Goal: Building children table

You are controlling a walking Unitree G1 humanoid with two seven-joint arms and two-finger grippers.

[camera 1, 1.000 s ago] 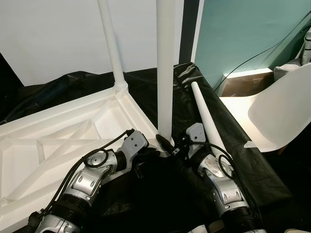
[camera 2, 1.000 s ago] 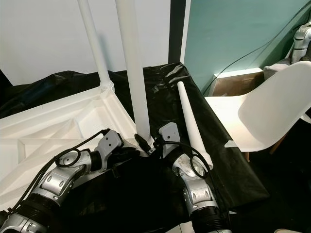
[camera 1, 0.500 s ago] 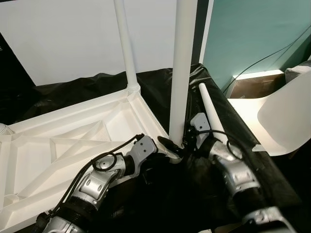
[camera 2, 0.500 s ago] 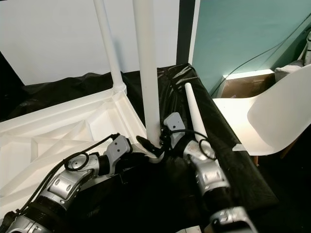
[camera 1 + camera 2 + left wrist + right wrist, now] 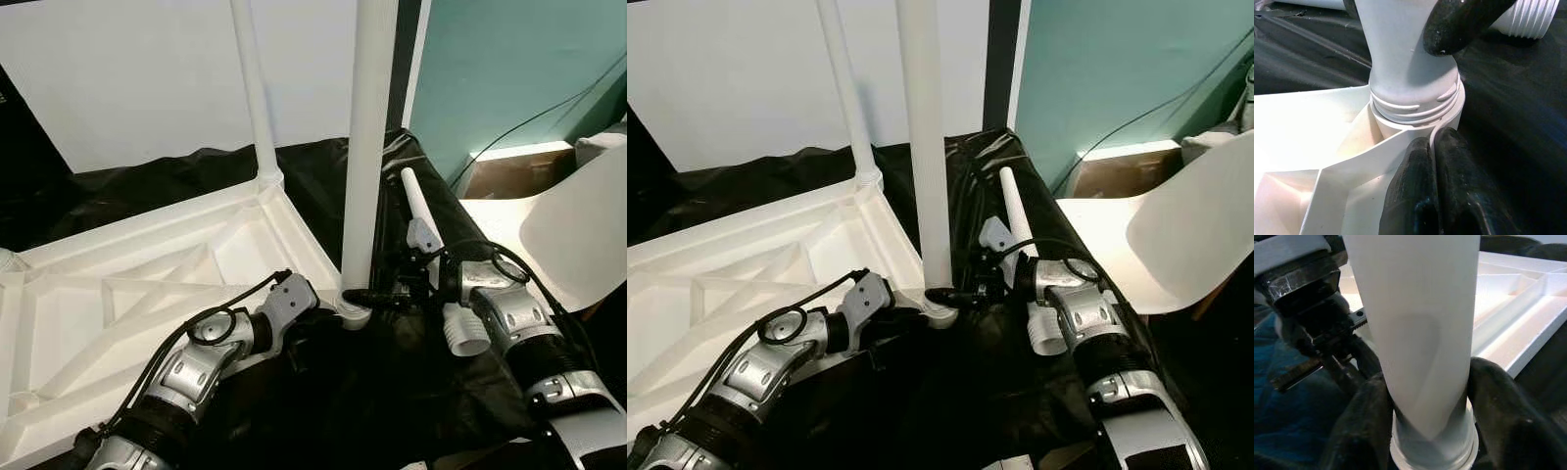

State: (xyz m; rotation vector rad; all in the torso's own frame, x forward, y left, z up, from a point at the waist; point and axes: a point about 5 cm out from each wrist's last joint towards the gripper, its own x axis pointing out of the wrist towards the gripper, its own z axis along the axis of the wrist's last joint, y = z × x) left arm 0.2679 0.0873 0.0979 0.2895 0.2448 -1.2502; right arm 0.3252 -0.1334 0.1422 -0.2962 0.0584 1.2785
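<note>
A white children's table top (image 5: pixel 118 294) lies upside down on a black cloth. One leg (image 5: pixel 253 98) stands upright at its far corner. A second leg (image 5: pixel 367 147) stands upright in the near corner socket (image 5: pixel 1415 105). My right gripper (image 5: pixel 361 295) reaches in from the right, shut on this leg just above the socket, a finger (image 5: pixel 1501 416) on each side. My left gripper (image 5: pixel 1432 144) is shut, its fingers pinching the table rim between them next to the socket. A loose third leg (image 5: pixel 415 199) lies on the cloth under my right wrist.
A white chair (image 5: pixel 578 235) stands close on the right, with a cardboard box (image 5: pixel 509 171) and a cable against the teal wall behind it. The black cloth (image 5: pixel 392 392) drops off at the near right. A white wall rises behind the table.
My right forearm has swung out to the right around the near leg, with the gripper staying on the leg's base. The loose leg's threaded end has come into sight. The left arm is still.
</note>
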